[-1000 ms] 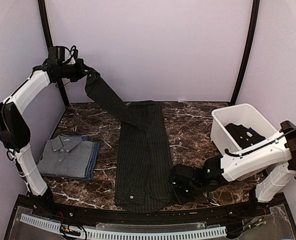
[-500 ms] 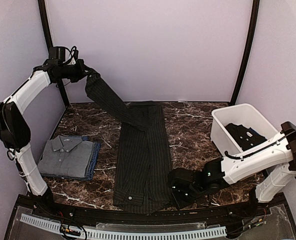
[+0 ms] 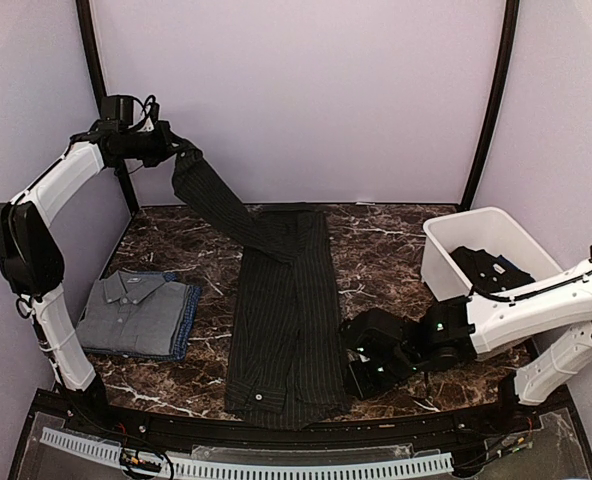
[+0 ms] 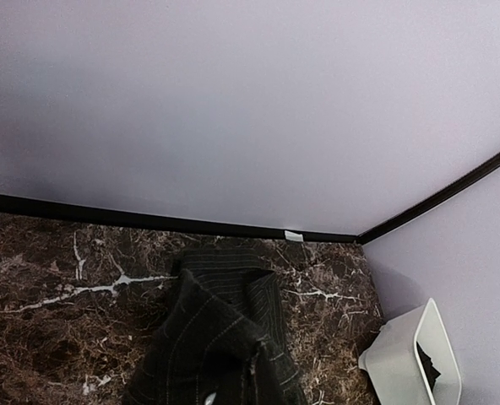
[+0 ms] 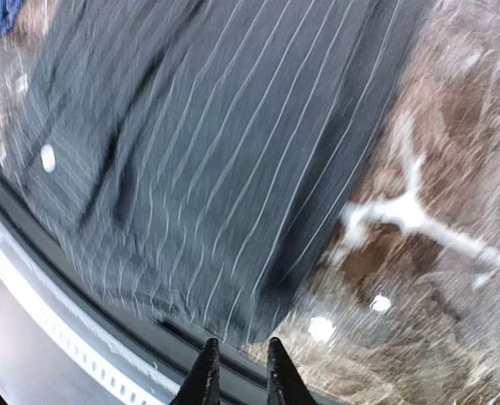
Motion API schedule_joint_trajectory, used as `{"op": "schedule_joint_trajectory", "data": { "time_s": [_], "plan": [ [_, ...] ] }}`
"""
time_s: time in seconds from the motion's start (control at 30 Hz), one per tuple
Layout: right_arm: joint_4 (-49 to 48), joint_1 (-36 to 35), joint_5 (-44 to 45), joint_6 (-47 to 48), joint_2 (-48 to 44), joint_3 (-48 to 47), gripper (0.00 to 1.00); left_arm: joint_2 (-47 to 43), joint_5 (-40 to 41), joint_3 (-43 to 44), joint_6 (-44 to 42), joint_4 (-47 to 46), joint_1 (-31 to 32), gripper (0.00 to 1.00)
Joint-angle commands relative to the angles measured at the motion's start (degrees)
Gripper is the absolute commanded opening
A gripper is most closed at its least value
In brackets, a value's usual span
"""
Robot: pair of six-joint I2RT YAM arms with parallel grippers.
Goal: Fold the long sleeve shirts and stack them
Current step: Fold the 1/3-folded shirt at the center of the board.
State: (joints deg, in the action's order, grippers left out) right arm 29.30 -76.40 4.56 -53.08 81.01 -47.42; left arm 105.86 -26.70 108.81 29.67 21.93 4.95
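Left jaws are clenched on one end of the pinstriped shirt (image 3: 286,320). You're holding that end high at the rear-left corner, well above the desk (image 3: 376,250). From the grip the cloth runs down as a narrow strip to the back of the desk. The rest lies flat in a long band down the middle, with its near hem at the front edge. In your left wrist view the shirt (image 4: 216,346) bunches up from the bottom of the frame; the fingers themselves aren't visible there.

Right jaws are parted by a narrow gap with nothing between them. Your fingertips (image 5: 202,375) sit low at the shirt's near-right corner, over the front edge of the desk and just beside the cloth. Can't tell if they touch it, because the right wrist view is blurred. One pale button (image 5: 47,158) shows near the hem.

The folded pile is on the left side of the desk, well apart from the pinstriped shirt: a grey shirt (image 3: 131,312) lies on top of a blue shirt (image 3: 188,322), with the collar toward the rear.

A white tub (image 3: 446,265) stands at the right, with a dark shirt (image 3: 491,270) inside it.
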Motion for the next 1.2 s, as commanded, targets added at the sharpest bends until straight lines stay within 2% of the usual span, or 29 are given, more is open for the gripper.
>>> {"op": "schedule_joint_trajectory", "data": {
  "time_s": [0.0,0.17,0.3,0.43,0.57,0.73,0.93,1.0,1.17],
  "plan": [
    [-5.14,4.94,1.14,1.89,0.43,-1.16,0.12,-0.92,-1.04,2.06,-0.04,-0.40,0.51,0.00],
    [-8.68,5.57,-1.41,3.33,8.24,-3.14,0.02,-1.01,-1.36,2.35,-0.21,0.05,0.71,0.00],
    [-9.46,3.72,-3.92,4.24,12.64,-3.85,0.01,-1.01,-1.87,2.80,-0.50,0.47,0.78,0.00],
    [-7.76,2.46,-4.29,4.18,14.58,-3.78,0.08,-1.14,-3.46,2.88,-1.05,1.04,1.11,0.00],
    [-5.86,2.71,-2.56,3.60,12.45,-3.70,0.17,-1.79,-8.96,1.97,-2.38,2.43,2.70,0.00],
    [-3.35,5.01,0.43,4.98,8.16,-6.84,0.30,-4.10,-12.91,-0.43,-6.96,6.70,9.00,0.00],
    [-4.01,12.66,7.62,6.79,3.25,-8.89,0.47,-10.58,-15.63,-15.91,-7.17,5.24,17.37,0.00],
    [-6.62,16.12,9.21,7.55,2.27,-8.93,0.53,-12.37,-15.66,-24.13,-5.61,4.12,20.15,0.00],
    [-17.30,22.80,7.79,9.19,1.77,-8.82,0.62,-13.96,-15.86,-34.15,-3.67,1.57,28.29,0.00]
  ]
}}
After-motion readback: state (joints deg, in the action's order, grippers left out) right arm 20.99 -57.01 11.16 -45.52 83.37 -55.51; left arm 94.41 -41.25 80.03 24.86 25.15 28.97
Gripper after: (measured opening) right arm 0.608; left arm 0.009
